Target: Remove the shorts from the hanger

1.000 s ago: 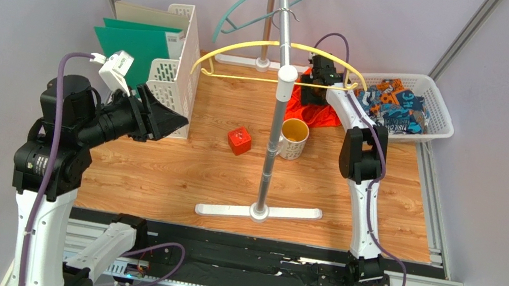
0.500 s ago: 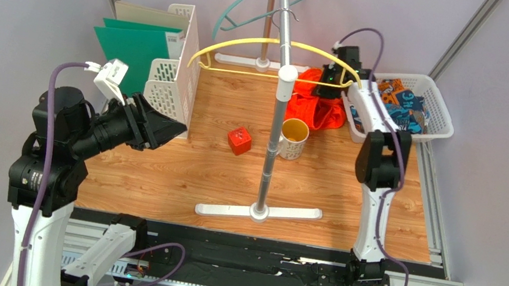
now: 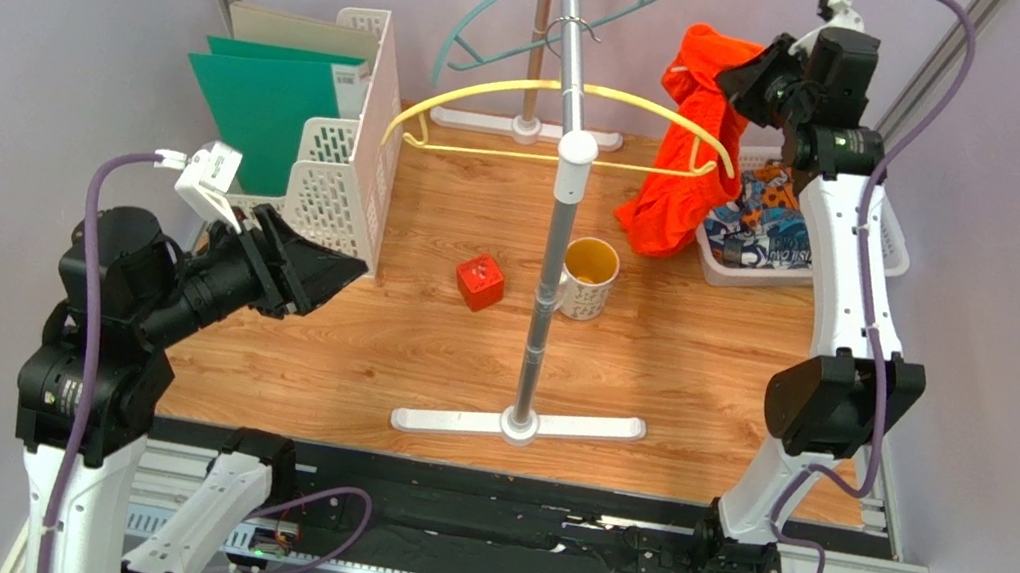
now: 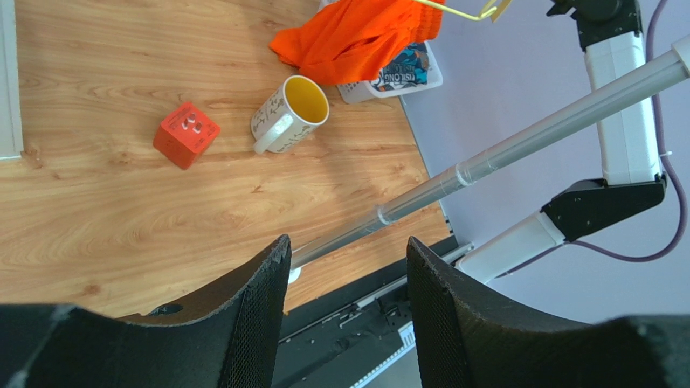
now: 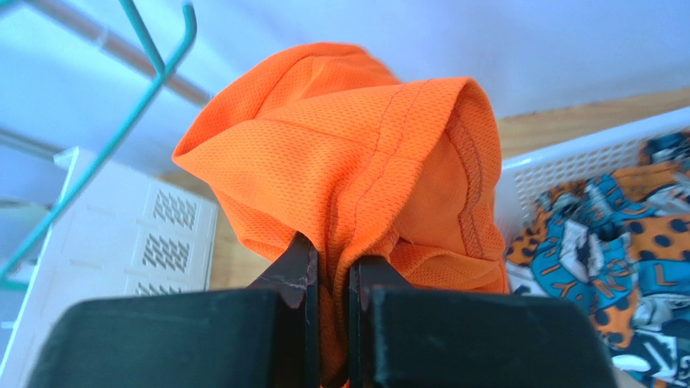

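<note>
- Cloth of the orange shorts (image 3: pixel 677 145) hangs with its long axis downward from the right gripper (image 3: pixel 760 81), which is raised at the far right.
- In the right wrist view we see the jaws nearly closed, pinching a fold of the orange mesh.
- The cloth crosses the right tip of the yellow hanger (image 3: pixel 483 151). We cannot tell whether it catches there, and we judge that the next move should draw it rightward, off that tip.
- The printed shorts (image 3: pixel 768 231) lie in the white basket (image 3: pixel 776 280), near the orange hem.
- The left gripper (image 3: pixel 323 259) stands parted and empty, well apart. The right arm is nearer.
</note>
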Available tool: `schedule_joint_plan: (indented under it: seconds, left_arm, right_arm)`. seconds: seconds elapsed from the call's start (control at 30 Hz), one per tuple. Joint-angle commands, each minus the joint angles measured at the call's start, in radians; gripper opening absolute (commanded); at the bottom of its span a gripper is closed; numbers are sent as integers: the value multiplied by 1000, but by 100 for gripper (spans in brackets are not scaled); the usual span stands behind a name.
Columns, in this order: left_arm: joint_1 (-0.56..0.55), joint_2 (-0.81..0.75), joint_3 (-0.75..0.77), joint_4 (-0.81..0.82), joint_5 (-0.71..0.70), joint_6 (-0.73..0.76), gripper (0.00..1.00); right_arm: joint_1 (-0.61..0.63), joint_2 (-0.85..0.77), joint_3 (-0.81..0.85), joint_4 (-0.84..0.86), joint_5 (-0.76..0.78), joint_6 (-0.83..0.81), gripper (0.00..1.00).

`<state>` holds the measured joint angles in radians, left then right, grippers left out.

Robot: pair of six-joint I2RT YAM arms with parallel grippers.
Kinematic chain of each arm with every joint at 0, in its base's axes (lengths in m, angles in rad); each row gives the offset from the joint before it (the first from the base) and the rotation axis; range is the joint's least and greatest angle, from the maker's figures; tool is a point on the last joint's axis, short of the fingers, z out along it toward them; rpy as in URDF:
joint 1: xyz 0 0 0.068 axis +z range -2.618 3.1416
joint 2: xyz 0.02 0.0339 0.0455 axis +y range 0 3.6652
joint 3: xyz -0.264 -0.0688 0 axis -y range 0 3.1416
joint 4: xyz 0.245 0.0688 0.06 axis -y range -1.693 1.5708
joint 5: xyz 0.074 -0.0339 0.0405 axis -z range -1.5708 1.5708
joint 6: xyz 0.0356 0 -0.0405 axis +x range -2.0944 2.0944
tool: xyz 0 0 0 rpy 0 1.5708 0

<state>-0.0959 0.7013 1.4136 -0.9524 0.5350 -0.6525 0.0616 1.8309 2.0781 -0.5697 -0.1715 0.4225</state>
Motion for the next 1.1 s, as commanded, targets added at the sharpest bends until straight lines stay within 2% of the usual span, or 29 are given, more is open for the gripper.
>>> schedule_joint_plan:
  seconds: [0.0, 0.27, 0.4, 0.63, 0.83, 1.0, 1.07]
  left_arm:
    - [1, -49, -42, 35, -30, -24, 60]
    - [-1, -65, -71, 0, -46, 10, 60]
    - [-1, -69, -94, -41, -53, 25, 60]
    - [-1, -91, -159, -78, -78, 31, 60]
    - [-1, -82, -194, -77, -81, 30, 60]
    - [-1, -85, -228, -82, -84, 31, 60]
    - [-1, -86, -234, -85, -83, 28, 60]
  right_arm:
    - [-51, -64, 105, 114, 125, 33, 0]
    - [-134, 16, 350, 215, 243, -1, 0]
    - [-172, 31, 392, 229, 265, -1, 0]
    - [-187, 33, 307, 271, 248, 22, 0]
    - [-201, 36, 120, 330, 202, 163, 0]
    - [-239, 74, -4, 335, 133, 346, 0]
    - [-262, 68, -103, 343, 119, 426, 0]
